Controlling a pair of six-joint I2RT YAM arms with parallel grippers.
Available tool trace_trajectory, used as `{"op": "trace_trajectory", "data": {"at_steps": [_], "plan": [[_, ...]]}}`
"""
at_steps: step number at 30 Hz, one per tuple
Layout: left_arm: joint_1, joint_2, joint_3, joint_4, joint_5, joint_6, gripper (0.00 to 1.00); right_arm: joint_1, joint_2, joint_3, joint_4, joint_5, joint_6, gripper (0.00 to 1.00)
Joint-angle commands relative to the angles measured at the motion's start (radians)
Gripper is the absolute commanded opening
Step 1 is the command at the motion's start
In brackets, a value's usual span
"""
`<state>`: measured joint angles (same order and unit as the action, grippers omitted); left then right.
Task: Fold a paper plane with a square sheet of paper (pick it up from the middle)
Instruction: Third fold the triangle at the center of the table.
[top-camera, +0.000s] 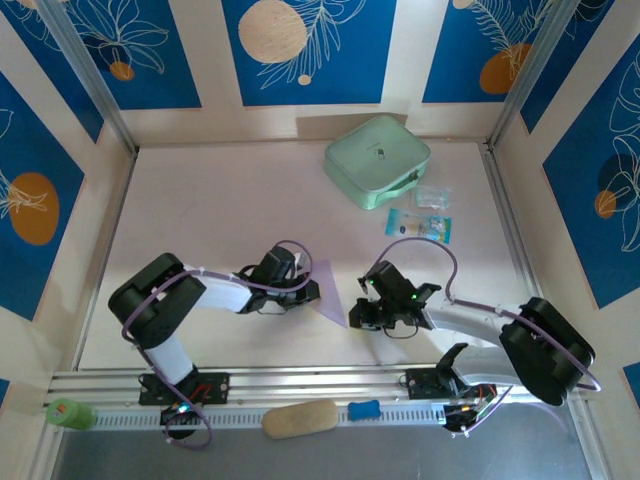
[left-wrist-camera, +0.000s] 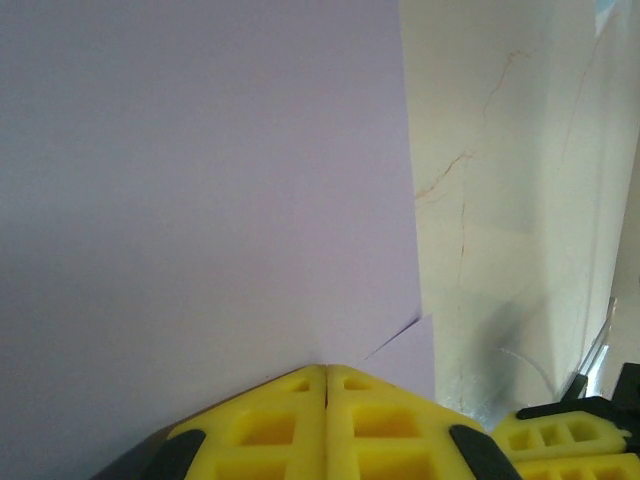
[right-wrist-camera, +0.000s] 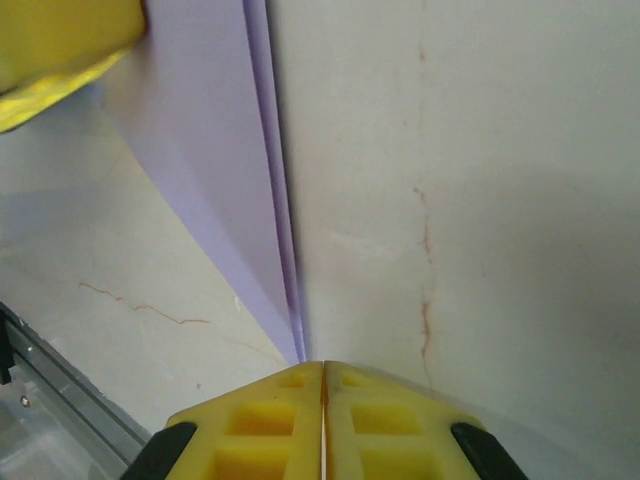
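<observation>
The lavender-purple paper (top-camera: 328, 288) lies mid-table between the arms, folded to a narrow triangle that points toward the near edge. My left gripper (top-camera: 312, 291) is shut. In the left wrist view its yellow tips (left-wrist-camera: 326, 372) rest against the broad face of the paper (left-wrist-camera: 200, 200), which shows a short crease near its right edge. My right gripper (top-camera: 356, 316) is shut at the pointed end. In the right wrist view the paper's (right-wrist-camera: 215, 170) raised fold edge runs down to my fingertips (right-wrist-camera: 324, 366); whether they pinch it I cannot tell. The left arm's yellow finger (right-wrist-camera: 60, 50) sits on the paper's far end.
A mint-green case (top-camera: 377, 160) stands at the back right, with a clear packet (top-camera: 432, 197) and blue packets (top-camera: 420, 227) in front of it. On the near rail (top-camera: 120, 385) lie a tan oblong (top-camera: 300, 418), a blue piece (top-camera: 364, 409) and a green object (top-camera: 68, 413).
</observation>
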<state>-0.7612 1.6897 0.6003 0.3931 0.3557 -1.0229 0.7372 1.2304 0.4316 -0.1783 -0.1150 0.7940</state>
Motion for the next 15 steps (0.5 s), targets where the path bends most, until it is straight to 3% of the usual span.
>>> {"op": "trace_trajectory", "data": {"at_steps": [1, 9, 15], "plan": [[0.007, -0.035, -0.009, -0.035, -0.018, -0.010, 0.00, -0.004, 0.002, 0.054, -0.045, 0.003, -0.003, 0.09], [0.005, -0.071, 0.017, -0.059, 0.005, 0.013, 0.04, -0.002, 0.101, 0.087, 0.115, -0.150, 0.001, 0.10], [0.000, -0.141, 0.019, -0.087, 0.012, 0.036, 0.11, 0.000, 0.176, 0.095, 0.098, -0.114, 0.006, 0.07]]}}
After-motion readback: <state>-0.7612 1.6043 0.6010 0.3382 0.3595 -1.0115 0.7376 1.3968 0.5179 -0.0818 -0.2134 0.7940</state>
